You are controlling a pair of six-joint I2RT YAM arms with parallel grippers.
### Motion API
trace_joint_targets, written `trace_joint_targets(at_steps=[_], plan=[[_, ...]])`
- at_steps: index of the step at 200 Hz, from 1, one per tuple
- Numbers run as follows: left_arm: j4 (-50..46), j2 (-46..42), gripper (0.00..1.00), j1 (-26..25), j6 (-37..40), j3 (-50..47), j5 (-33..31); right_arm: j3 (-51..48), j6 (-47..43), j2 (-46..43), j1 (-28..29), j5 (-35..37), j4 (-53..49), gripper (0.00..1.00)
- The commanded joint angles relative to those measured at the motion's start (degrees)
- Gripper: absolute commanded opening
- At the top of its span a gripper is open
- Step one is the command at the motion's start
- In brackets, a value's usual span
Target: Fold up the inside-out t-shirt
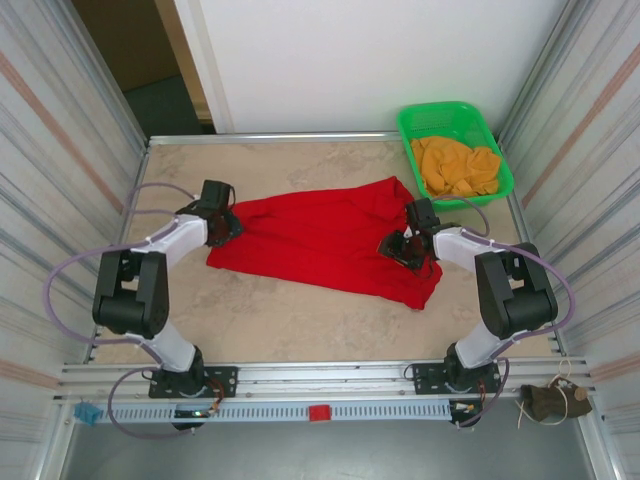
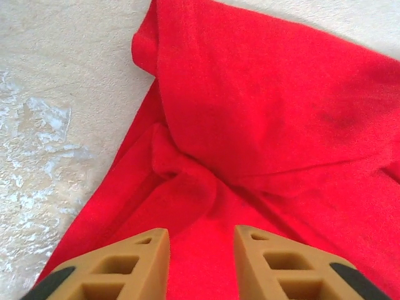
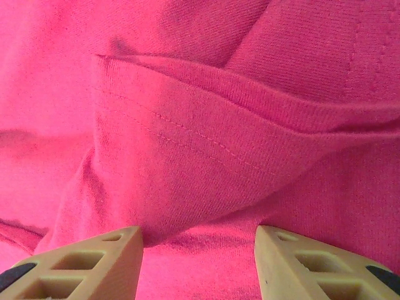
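Observation:
The bright red inside-out t-shirt (image 1: pixel 320 240) lies spread and rumpled across the middle of the table. My left gripper (image 1: pixel 226 226) rests at its left end, open, with tan fingers (image 2: pixel 140 259) over wrinkled red cloth (image 2: pixel 262 112). My right gripper (image 1: pixel 398 246) sits on the shirt's right part, open; its fingers (image 3: pixel 106 259) straddle flat fabric just below a raised stitched fold (image 3: pixel 206 150). Nothing is clamped between either pair of jaws.
A green basket (image 1: pixel 500 178) holding an orange-yellow cloth (image 1: pixel 456 167) stands at the back right corner. Bare beige tabletop (image 1: pixel 290 320) lies in front of the shirt. Metal walls close in both sides.

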Motion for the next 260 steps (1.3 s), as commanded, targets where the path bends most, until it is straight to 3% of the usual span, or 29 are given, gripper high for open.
trace_joint_targets(at_steps=[1, 25, 44, 60, 91, 135, 147, 177, 223, 260], plan=[[-3.0, 3.2, 0.28, -1.1, 2.9, 1.9, -5.2, -1.9, -0.2, -0.7, -0.7, 2.6, -3.4, 0.49], [-2.1, 4.5, 0.26, -1.9, 1.7, 0.6, -5.7, -2.6, -0.1, -1.7, -0.8, 3.0, -3.5, 0.50], [-2.6, 4.5, 0.08, -1.9, 0.3, -0.5, -7.2, -3.0, -0.2, -2.3, -1.0, 3.1, -3.8, 0.49], [-3.1, 3.2, 0.00, -1.9, -0.1, -1.5, -7.8, -3.6, -0.4, -3.1, -1.4, 3.2, -4.1, 0.50], [-3.5, -3.3, 0.00, -1.2, -1.4, -4.9, -5.7, -5.4, -0.4, -5.4, -2.6, 3.4, -4.7, 0.49], [-1.7, -14.7, 0.00, 4.0, -5.5, -13.3, 0.1, -6.0, -0.6, -7.8, -3.2, 1.6, -5.4, 0.50], [-1.7, -15.8, 0.15, 4.2, -4.9, -13.1, -0.1, -4.4, -1.7, -7.8, -3.3, -0.9, -5.8, 0.51], [-1.7, -16.2, 0.36, 4.2, -1.5, -8.7, -0.3, 2.8, -5.8, -10.0, -5.4, -10.0, -6.1, 0.53], [-3.7, -7.0, 0.43, 4.2, 2.7, 3.7, 2.1, 17.9, -5.6, -5.0, -9.9, -5.2, -11.6, 0.56], [-4.4, -1.3, 0.47, 4.3, 3.5, 8.9, 3.4, 22.4, -4.0, 3.3, -10.5, -1.9, -11.4, 0.57]])
